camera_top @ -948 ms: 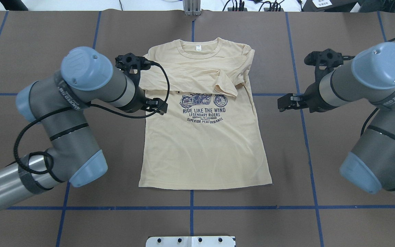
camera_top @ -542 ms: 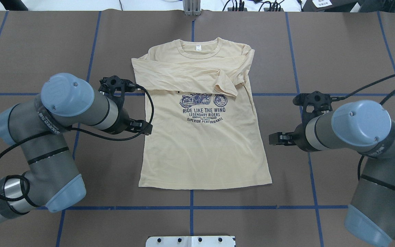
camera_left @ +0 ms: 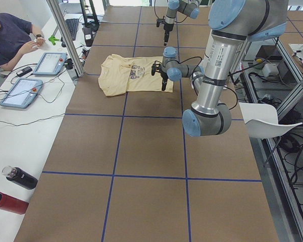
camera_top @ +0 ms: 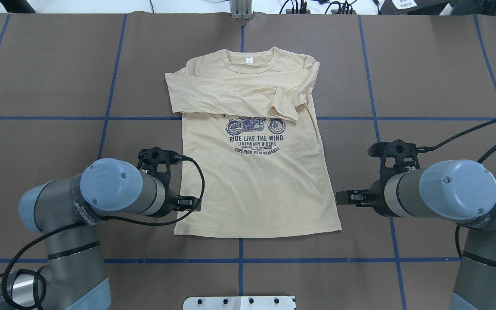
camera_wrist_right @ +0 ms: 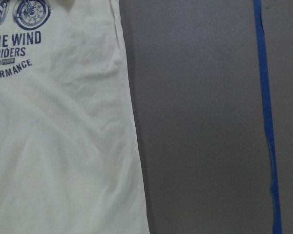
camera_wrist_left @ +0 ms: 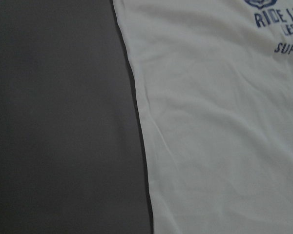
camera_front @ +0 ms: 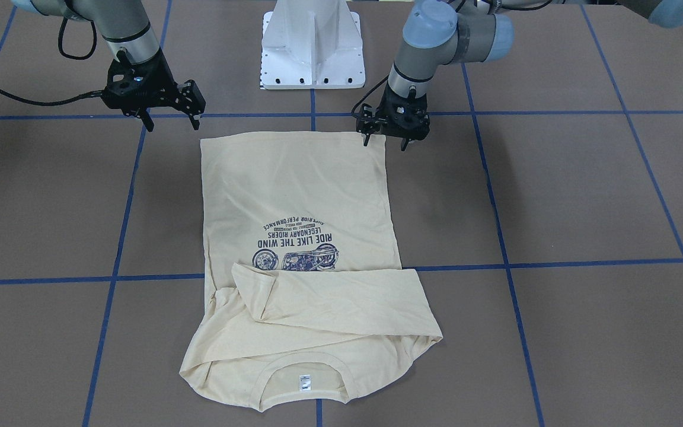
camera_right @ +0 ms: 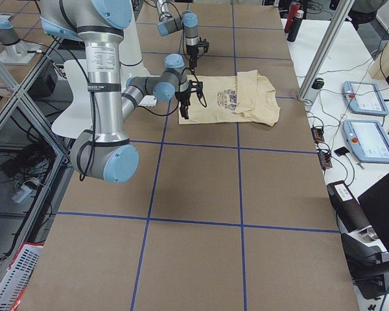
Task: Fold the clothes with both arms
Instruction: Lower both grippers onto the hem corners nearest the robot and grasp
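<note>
Brown table (camera_top: 37, 64) with blue tape grid. Left arm (camera_top: 110, 191) and right arm (camera_top: 454, 189) reach in from either side. Cream shirt (camera_top: 256, 189) lies flat at table center, front up, both sleeves folded across the chest, collar at the far side from the robot. Left gripper (camera_front: 385, 144) hangs over the hem corner on its side, jaws apart. Right gripper (camera_front: 174, 126) is just off the other hem corner, over bare table, jaws spread wide. Navy motorcycle print (camera_top: 254, 137). White neck label (camera_top: 248, 60).
</note>
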